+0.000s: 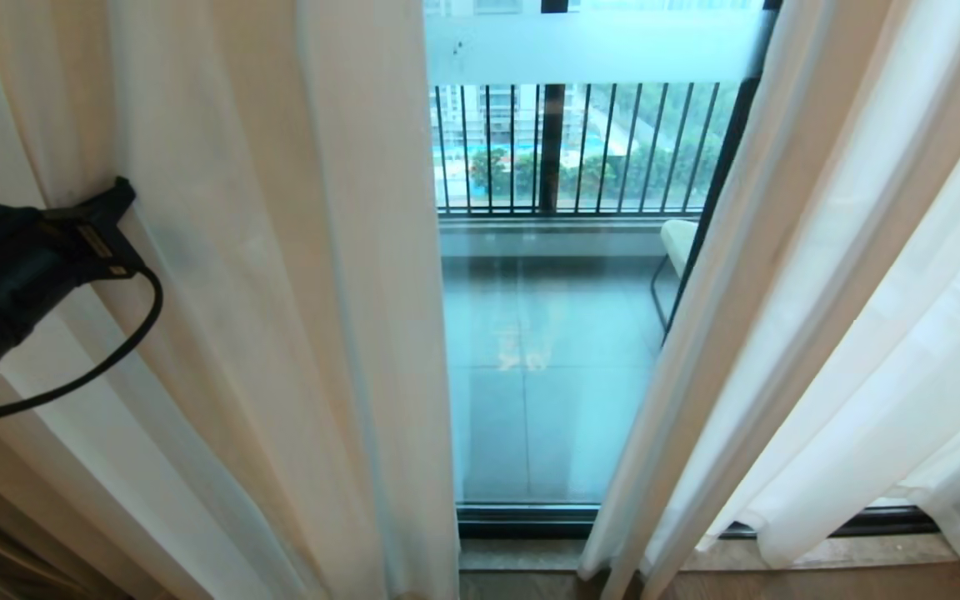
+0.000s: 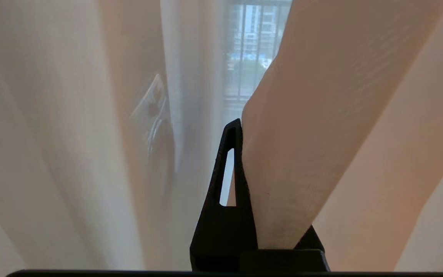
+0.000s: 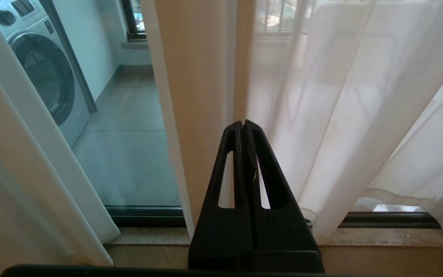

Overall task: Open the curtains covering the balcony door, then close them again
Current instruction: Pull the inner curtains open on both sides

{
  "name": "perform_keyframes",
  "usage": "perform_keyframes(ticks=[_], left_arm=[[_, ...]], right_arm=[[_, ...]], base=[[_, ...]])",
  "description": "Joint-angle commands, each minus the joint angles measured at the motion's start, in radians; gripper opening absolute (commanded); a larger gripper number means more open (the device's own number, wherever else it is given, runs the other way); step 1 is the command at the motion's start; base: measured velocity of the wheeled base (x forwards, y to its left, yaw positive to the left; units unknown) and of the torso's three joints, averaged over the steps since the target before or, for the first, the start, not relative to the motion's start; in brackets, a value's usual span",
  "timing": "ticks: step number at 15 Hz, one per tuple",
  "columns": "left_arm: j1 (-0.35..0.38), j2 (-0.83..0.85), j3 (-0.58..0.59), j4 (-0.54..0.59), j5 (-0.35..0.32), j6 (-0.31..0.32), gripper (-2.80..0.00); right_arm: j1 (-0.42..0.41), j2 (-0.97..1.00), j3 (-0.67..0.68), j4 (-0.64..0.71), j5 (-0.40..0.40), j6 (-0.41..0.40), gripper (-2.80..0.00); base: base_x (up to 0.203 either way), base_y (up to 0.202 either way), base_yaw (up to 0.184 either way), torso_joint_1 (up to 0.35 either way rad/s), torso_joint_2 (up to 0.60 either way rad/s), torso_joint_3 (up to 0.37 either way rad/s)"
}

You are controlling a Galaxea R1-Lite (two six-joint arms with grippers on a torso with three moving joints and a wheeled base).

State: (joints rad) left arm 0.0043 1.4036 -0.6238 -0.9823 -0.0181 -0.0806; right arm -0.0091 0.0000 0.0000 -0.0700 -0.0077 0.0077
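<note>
- Black left gripper [image 1: 117,200] reaches in from the left side, pressed into the left curtain [image 1: 263,275]. Its fingers [image 2: 227,169] are squeezed together on a fold of the thin white cloth.
- Right gripper [image 3: 243,127] has its fingers pushed flat together with nothing between them. It points at the edge of the right curtain [image 3: 333,115], well above the floor.
- Curtains hang pulled apart, showing the balcony door [image 1: 547,350] glass in the middle.
- Outside are a black railing [image 1: 572,150], grey floor tiles [image 1: 530,417] and a washing machine [image 3: 40,69].
</note>
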Motion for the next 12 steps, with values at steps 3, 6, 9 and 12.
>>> perform_keyframes(ticks=[3, 6, 9, 12], left_arm=[[0.0, 0.0, -0.001, -0.006, 0.0, -0.001, -2.8], [0.0, 0.001, -0.001, -0.006, 0.0, -0.001, -2.8], [0.0, 0.002, -0.001, -0.006, -0.002, -0.001, -2.8], [0.002, 0.002, -0.001, -0.006, -0.002, -0.002, -2.8]], right_arm=[[0.0, 0.0, 0.0, -0.001, 0.0, 0.0, -2.8], [0.0, 0.0, 0.0, -0.001, 0.0, 0.0, -2.8], [0.0, 0.0, 0.0, -0.001, 0.0, 0.0, -2.8], [0.0, 0.001, 0.0, -0.001, 0.0, 0.0, -2.8]], base=[[0.0, 0.191, -0.001, 0.004, 0.0, 0.003], [0.0, 0.189, 0.001, 0.002, 0.0, 0.002], [0.0, 0.192, 0.0, 0.002, 0.0, 0.003], [0.0, 0.189, 0.0, 0.0, 0.0, 0.003]])
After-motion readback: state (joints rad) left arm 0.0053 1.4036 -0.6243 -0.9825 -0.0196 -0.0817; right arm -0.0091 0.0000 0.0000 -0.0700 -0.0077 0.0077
